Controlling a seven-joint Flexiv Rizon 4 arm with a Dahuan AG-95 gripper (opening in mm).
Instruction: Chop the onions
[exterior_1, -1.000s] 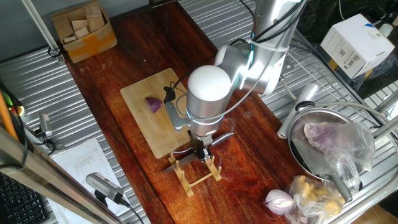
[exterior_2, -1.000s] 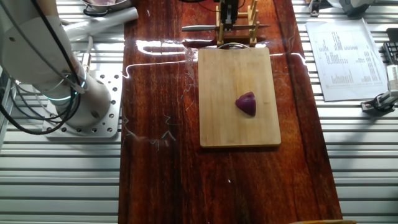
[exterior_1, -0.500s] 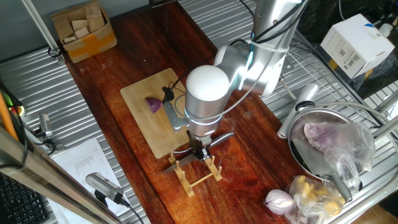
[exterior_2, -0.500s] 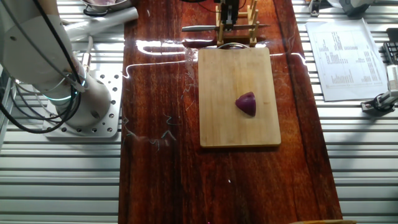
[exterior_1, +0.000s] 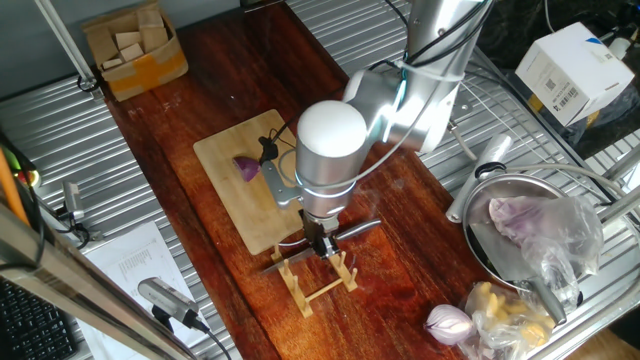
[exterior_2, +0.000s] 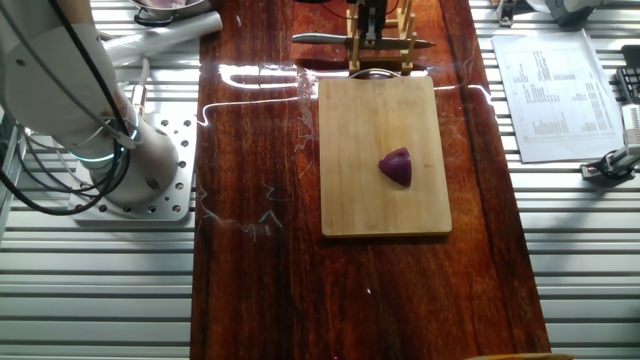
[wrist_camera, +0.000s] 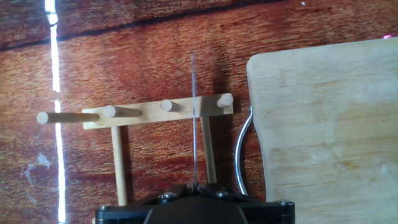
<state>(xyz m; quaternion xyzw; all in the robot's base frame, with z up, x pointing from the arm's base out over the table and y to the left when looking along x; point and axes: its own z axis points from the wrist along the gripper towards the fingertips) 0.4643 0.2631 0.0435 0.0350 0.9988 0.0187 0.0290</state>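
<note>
The arm had moved slightly on the level compared with half a second earlier, and the knife had not risen: in the other fixed view the blade still lay across the rack. The gripper was closed on the knife blade, just past the handle, probably a firm hold, though the fingers themselves were hidden in the hand view, where only the thin blade edge ran straight ahead over the rack's pegs. The cutting board lay just to the side of the hand, with its wire loop closest. The onion wedge sat uncut on the board, well away from the hand, unmoved. My read: the tool pickup was nearly done and no cut had been made.
</note>
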